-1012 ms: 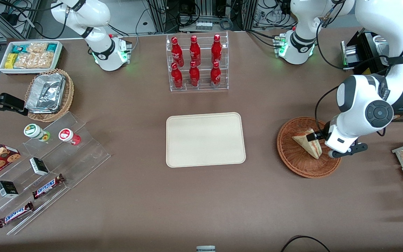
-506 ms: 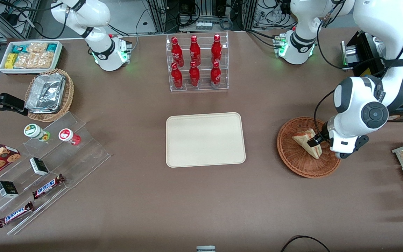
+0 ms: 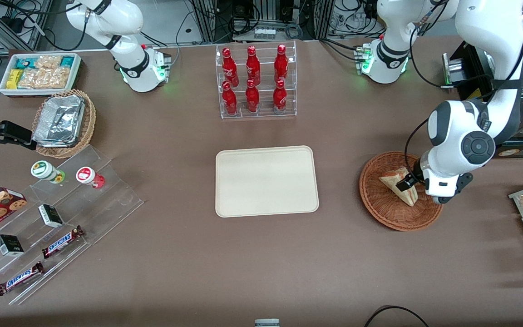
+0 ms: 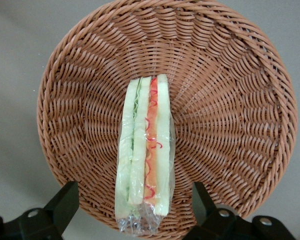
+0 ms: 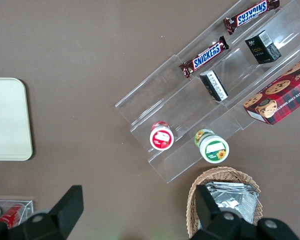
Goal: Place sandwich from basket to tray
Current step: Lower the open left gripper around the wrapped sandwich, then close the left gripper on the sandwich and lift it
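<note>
A brown bench (image 3: 261,254) carries everything in sight. Nearest the front camera, toward the parked arm's end, two chocolate bars (image 3: 39,259) lie on a stepped clear stand (image 3: 107,200). Farther from the camera, the cream tray (image 3: 266,180) is set flat at the middle of the bench, with nothing on it. Toward the working arm's end, level with the tray and well apart from it, stands the round brown basket (image 3: 382,209). The sandwich (image 3: 400,185) is seen inside the basket, standing on edge, wrapped in clear film, its green, orange and red layers showing in the wrist view (image 4: 145,155). The end effector (image 4: 135,210) is held just above the sandwich, its two dark fingers (image 4: 65,202) spread wide, one on each side, not touching the bread. Farthest off, a clear rack of red bottles (image 3: 254,81) is placed.
</note>
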Controlling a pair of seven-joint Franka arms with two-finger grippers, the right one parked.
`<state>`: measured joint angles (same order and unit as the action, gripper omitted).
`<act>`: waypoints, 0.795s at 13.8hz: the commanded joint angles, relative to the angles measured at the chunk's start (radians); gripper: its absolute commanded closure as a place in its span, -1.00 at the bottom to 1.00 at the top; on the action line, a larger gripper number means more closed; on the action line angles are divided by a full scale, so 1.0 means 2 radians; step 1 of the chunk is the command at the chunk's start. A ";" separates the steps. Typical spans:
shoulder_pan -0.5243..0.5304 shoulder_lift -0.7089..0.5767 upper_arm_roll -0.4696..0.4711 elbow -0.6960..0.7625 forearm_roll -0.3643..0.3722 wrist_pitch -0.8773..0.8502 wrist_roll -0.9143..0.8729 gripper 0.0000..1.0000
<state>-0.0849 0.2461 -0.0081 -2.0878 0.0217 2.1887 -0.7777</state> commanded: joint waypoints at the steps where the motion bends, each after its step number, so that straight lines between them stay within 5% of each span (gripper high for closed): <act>1: -0.002 -0.006 -0.002 -0.025 0.002 0.035 -0.020 -1.00; 11: -0.003 0.007 -0.004 -0.049 -0.002 0.078 -0.029 -1.00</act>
<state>-0.0863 0.2549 -0.0129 -2.1725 0.0203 2.3159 -0.8135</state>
